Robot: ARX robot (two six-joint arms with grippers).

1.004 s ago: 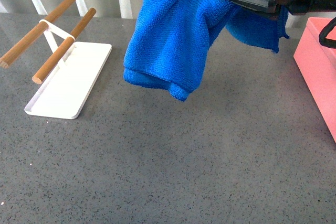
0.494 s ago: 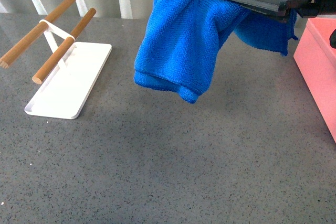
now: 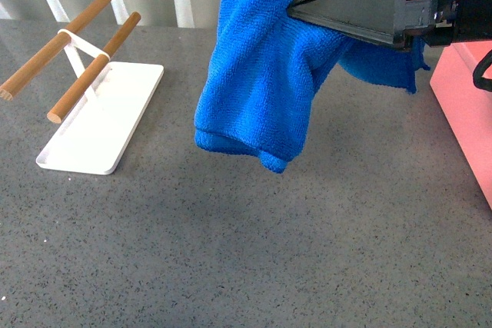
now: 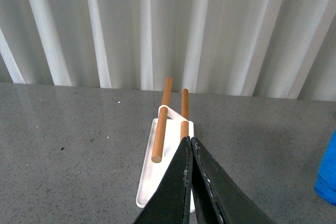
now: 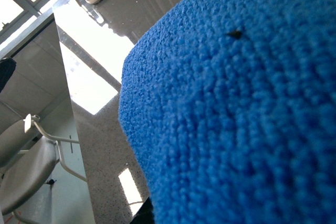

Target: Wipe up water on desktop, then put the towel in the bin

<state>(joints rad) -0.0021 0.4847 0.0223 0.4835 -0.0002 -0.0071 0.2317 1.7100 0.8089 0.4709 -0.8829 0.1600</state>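
The blue towel (image 3: 265, 74) hangs in thick folds above the speckled grey desktop (image 3: 231, 251), clear of the surface. My right gripper (image 3: 296, 11) is shut on the towel near the top of the front view, its dark body reaching in from the right. The towel (image 5: 236, 108) fills most of the right wrist view and hides the fingers there. The pink bin (image 3: 465, 86) stands at the right edge of the desktop, just right of the hanging towel. My left gripper (image 4: 187, 141) is shut with nothing in it, pointing at the white tray. A corner of the towel (image 4: 328, 179) shows in the left wrist view.
A flat white tray (image 3: 104, 124) with two wooden rods (image 3: 88, 67) on a stand sits at the back left of the desktop. The tray (image 4: 149, 182) lies straight ahead of the left gripper. White ribbed panels (image 4: 168, 24) line the far side.
The right gripper has tilted and shifted slightly, and the towel has moved a little lower over the last second. The tray has not moved.
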